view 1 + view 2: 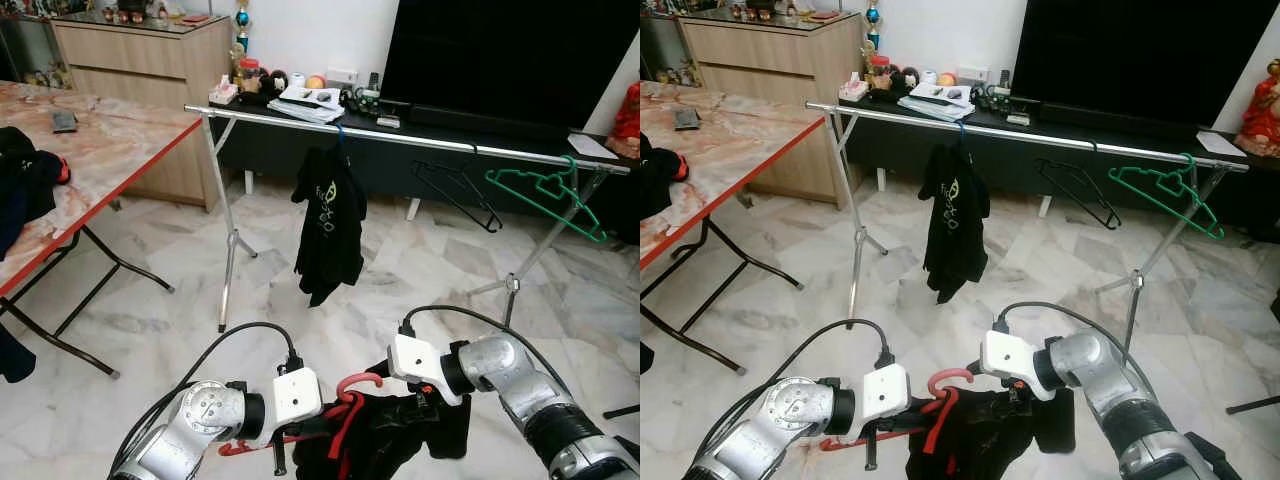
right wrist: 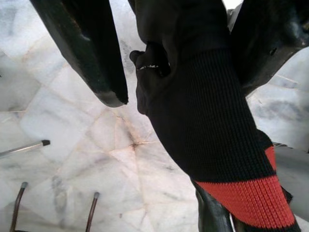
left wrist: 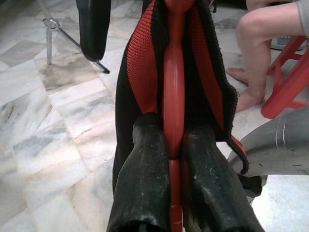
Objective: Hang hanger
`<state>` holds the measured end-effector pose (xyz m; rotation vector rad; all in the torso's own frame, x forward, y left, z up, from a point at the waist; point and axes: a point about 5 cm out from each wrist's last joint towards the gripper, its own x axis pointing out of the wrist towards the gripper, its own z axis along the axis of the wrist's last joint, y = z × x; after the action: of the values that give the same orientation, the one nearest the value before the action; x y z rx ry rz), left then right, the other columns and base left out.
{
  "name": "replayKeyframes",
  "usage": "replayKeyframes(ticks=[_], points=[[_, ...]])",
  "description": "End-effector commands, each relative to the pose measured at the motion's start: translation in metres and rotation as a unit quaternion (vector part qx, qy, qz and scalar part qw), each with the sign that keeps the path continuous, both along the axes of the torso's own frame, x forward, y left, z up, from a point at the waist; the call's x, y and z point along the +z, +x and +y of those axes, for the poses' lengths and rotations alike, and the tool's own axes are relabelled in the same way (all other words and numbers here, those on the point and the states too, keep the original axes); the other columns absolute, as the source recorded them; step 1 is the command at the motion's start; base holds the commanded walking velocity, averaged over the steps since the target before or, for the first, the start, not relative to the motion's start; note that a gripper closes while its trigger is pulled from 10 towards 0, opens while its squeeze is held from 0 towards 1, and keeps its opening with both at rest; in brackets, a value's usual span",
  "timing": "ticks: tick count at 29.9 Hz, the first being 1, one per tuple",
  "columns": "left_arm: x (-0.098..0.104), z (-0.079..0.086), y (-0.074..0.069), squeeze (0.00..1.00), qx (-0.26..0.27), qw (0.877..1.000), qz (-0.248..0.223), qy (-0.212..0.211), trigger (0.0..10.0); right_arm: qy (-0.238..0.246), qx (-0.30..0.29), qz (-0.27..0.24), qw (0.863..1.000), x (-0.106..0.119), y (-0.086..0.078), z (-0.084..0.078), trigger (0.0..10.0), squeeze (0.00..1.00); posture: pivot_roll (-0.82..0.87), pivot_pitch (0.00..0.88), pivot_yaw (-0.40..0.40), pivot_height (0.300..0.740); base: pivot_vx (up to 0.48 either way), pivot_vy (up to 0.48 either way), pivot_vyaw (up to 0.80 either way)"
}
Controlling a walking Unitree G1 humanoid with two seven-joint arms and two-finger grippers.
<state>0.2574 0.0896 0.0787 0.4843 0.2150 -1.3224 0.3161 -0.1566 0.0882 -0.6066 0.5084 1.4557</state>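
Note:
A red hanger (image 1: pixel 350 400) carries a black garment with red trim (image 1: pixel 400 440), low in front of me. My left gripper (image 3: pixel 171 125) is shut on the hanger's red stem (image 3: pixel 173 96), with one black finger on each side. My right gripper (image 1: pixel 430 405) is on the garment's other side. In the right wrist view its fingers (image 2: pixel 87 53) stand apart, open, and the black knit cloth (image 2: pixel 203 111) hangs between them. Ahead stands a silver clothes rack (image 1: pixel 420 135). On its rail hang a black T-shirt (image 1: pixel 330 225), an empty black hanger (image 1: pixel 455 190) and an empty green hanger (image 1: pixel 550 195).
A marble table with a red edge (image 1: pixel 110 150) stands at the left with dark clothes (image 1: pixel 25 180) on it. Behind the rack is a low console with clutter (image 1: pixel 300 95) and a black TV (image 1: pixel 500 55). A person's bare leg (image 3: pixel 256 63) and a red stool (image 3: pixel 289 82) are close by.

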Motion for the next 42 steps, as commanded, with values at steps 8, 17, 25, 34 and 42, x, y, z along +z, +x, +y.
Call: replayKeyframes(ticks=[8,17,25,34,42], points=[[0.015,-0.014,0.002,0.00,-0.030,0.999,-0.026,-0.012,10.0,-0.015,0.013,0.011,1.000,-0.003,0.000,0.000,0.0,0.00,0.13,0.000,-0.093,0.740,0.000,0.000,0.00],[0.016,-0.020,0.002,0.00,-0.035,0.999,-0.028,-0.016,10.0,-0.031,0.013,0.012,0.999,-0.009,-0.002,0.000,0.0,0.00,0.13,0.000,-0.092,0.740,0.000,0.000,0.00],[0.018,-0.023,0.004,0.00,-0.037,0.999,-0.030,-0.020,10.0,-0.033,0.014,0.014,0.999,-0.010,-0.002,0.000,0.0,0.00,0.13,0.000,-0.096,0.740,0.000,0.000,0.00],[0.025,-0.026,0.006,0.00,-0.035,0.998,-0.030,-0.031,10.0,-0.030,0.015,0.019,0.999,-0.010,-0.002,0.001,0.0,0.00,0.13,0.000,-0.099,0.740,0.000,0.000,0.00],[0.027,-0.026,0.007,0.00,-0.027,0.999,-0.017,-0.033,10.0,-0.025,0.015,0.018,0.999,-0.009,-0.001,0.004,0.0,0.00,0.13,0.000,-0.101,0.740,0.000,0.000,0.00]])
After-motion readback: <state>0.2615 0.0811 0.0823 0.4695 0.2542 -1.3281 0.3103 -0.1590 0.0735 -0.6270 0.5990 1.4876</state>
